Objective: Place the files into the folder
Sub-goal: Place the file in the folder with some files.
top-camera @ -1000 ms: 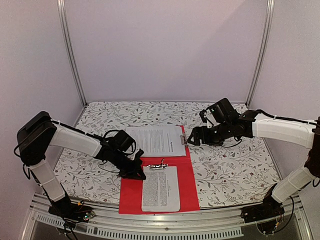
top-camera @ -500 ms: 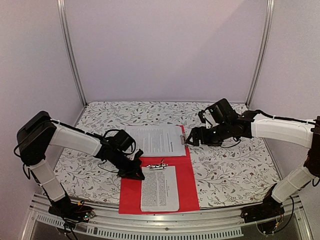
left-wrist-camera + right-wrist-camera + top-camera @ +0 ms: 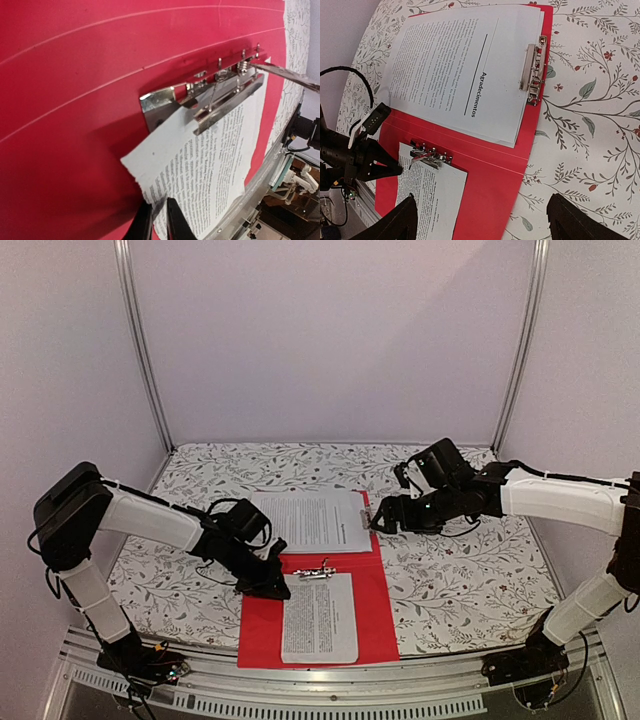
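Note:
The red folder [image 3: 375, 590] lies open on the table. A printed file sheet [image 3: 320, 618] rests on its near half, its top edge under a metal clip [image 3: 210, 97]. More files [image 3: 312, 520] lie on the far half under a second clip [image 3: 534, 72]. My left gripper [image 3: 159, 215] sits low at the near sheet's left edge, with its jaws nearly together and the paper's edge between them. My right gripper [image 3: 487, 225] hangs open above the folder's right edge [image 3: 495, 170], holding nothing.
A floral-patterned cloth [image 3: 470, 570] covers the table. White walls with metal posts [image 3: 140, 350] close in the back and sides. A metal rail [image 3: 330, 680] runs along the near edge, close to the folder's front.
The right gripper has crept slightly left toward the far clip. The left arm and both sheets stay where they were.

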Controlling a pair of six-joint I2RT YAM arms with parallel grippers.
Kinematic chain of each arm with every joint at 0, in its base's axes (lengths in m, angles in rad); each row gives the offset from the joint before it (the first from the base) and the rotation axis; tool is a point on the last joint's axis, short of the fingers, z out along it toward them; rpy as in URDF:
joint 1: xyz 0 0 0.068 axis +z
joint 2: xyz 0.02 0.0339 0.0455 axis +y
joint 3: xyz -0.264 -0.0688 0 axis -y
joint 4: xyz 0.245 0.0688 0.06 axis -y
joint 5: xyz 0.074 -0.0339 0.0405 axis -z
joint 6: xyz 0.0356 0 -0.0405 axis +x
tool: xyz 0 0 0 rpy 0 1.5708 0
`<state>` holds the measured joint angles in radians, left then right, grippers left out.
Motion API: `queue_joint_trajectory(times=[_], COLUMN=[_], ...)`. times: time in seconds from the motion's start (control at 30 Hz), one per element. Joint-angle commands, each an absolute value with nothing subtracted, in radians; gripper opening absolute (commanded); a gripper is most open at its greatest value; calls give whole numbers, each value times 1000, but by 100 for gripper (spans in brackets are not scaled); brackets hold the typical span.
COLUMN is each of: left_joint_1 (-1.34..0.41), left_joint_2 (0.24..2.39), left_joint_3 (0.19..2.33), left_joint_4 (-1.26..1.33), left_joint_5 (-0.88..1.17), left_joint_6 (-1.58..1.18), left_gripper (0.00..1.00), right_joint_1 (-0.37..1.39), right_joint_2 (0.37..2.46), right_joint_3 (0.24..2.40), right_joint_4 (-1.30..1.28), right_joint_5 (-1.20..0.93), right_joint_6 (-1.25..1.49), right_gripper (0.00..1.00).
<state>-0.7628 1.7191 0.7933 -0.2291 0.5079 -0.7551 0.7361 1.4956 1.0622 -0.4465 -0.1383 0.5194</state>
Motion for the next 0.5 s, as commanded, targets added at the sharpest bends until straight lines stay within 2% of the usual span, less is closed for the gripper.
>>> queue_joint_trajectory(times=[0.0, 0.2, 0.47], left_joint_1=[-749, -749, -750], left_joint_2=[1725, 1700, 1647], left_joint_3=[804, 806, 805], left_joint_4=[-260, -283, -346], left_joint_5=[475, 457, 417], left_joint_6=[-753, -750, -744], left_gripper=[14, 21, 39], right_joint_1=[746, 749, 760], right_joint_2=[1513, 1512, 1516], right_joint_3=[1077, 1077, 1079], right_joint_4=[-438, -438, -438], right_joint_5=[-151, -153, -164], right_joint_6=[514, 513, 506], right_gripper=[90, 90, 90])
